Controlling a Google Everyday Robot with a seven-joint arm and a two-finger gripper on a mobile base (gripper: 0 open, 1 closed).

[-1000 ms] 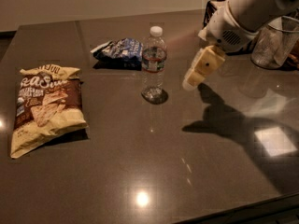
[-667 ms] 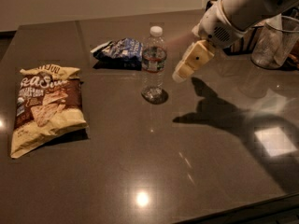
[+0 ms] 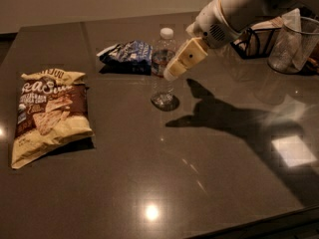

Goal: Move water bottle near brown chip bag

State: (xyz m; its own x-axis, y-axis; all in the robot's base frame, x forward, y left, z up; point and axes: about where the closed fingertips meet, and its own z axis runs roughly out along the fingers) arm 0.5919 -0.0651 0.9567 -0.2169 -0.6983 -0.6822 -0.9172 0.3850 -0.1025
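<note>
The water bottle [image 3: 162, 83] stands upright near the middle of the dark table, clear and ribbed with a white cap. The brown chip bag [image 3: 48, 114] lies flat at the left of the table, well apart from the bottle. My gripper [image 3: 175, 68] reaches in from the upper right on a white arm. Its tan fingertips are right at the bottle's upper right side and overlap it in this view. I cannot tell whether they touch it.
A dark blue and white bag [image 3: 127, 55] lies just behind the bottle. A clear glass cup [image 3: 294, 45] and a black wire holder [image 3: 257, 43] stand at the back right. The table's front edge runs along the lower right.
My gripper has moved left toward the water bottle and now overlaps its upper part. The bottle and both bags have stayed in place.
</note>
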